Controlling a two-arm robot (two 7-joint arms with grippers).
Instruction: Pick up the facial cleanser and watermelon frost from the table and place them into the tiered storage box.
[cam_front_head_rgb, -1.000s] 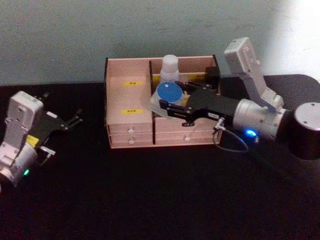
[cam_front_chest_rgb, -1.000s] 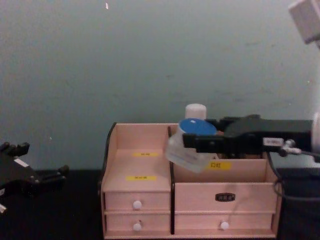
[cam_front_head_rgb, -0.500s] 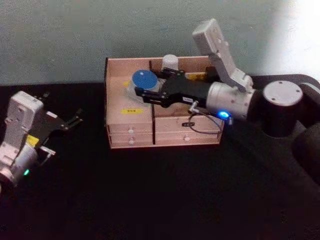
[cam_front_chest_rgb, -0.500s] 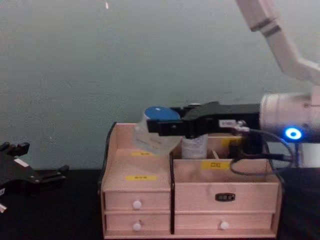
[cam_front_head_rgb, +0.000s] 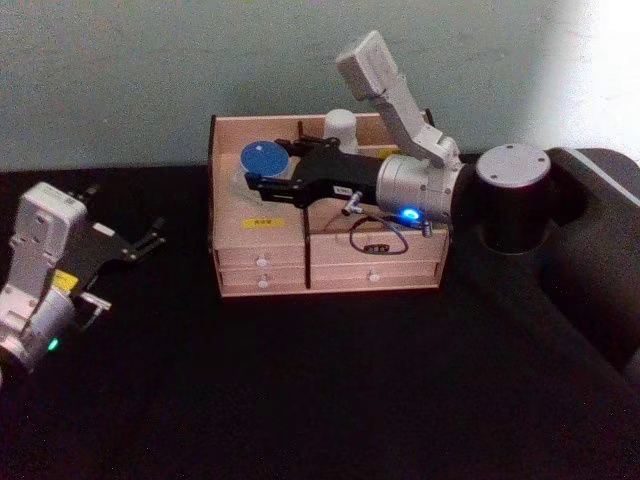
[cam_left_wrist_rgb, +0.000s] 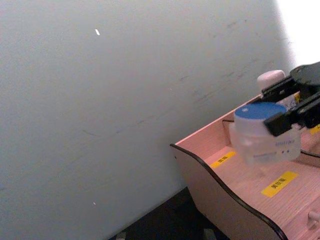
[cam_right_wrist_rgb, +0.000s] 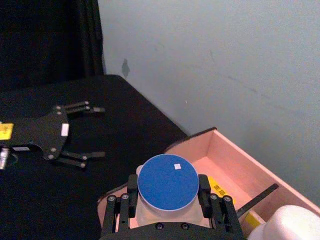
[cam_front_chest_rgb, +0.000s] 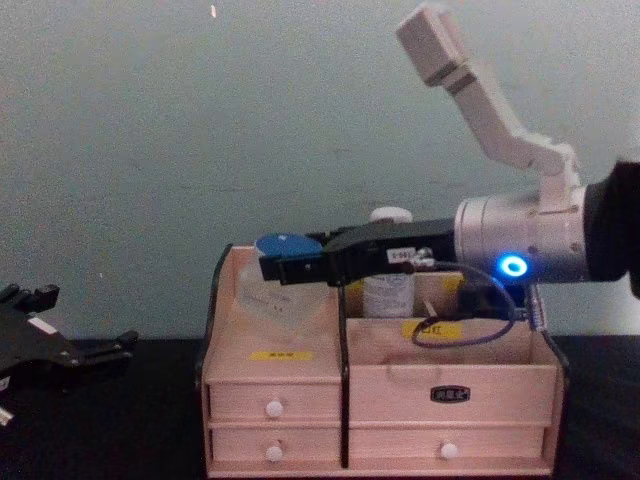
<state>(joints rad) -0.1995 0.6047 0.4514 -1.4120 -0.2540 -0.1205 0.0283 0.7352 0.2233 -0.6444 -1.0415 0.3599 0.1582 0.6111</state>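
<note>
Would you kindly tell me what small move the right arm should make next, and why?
Probably lower a little before releasing: the right pincer holds the blue-lidded jar tilted over the left rear compartment of the tiered storage box, apparently not yet set down.

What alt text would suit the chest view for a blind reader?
The right gripper holds a blue-lidded jar over the left compartment of the wooden box. A white-capped bottle stands in the right half; the left gripper lies idle at left.
</note>
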